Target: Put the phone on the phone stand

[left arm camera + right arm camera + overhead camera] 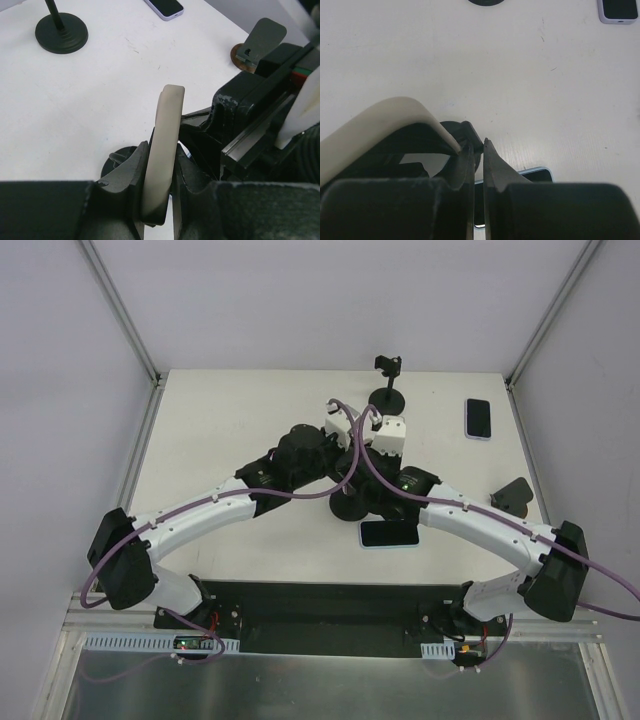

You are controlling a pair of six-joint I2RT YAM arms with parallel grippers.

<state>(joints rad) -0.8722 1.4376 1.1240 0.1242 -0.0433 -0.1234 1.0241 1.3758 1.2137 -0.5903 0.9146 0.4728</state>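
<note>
My left gripper (162, 170) is shut on a beige phone (166, 135), held upright and seen edge-on. Just under it is the round black base of the phone stand (116, 161). The phone's pale corner also shows in the right wrist view (380, 122), above the stand (454, 129). My right gripper (479, 147) is shut, with only a thin slit between its jaws, and its tips are against the stand's black top. In the top view both grippers, left (345, 465) and right (372, 475), meet over the stand (349, 507). The held phone is hidden there.
A dark phone with a blue rim (389, 534) lies flat just in front of the stand. Another phone (478, 418) lies at the back right. A tall pole stand (388, 390) is at the back, and a small folding stand (513, 495) is at the right.
</note>
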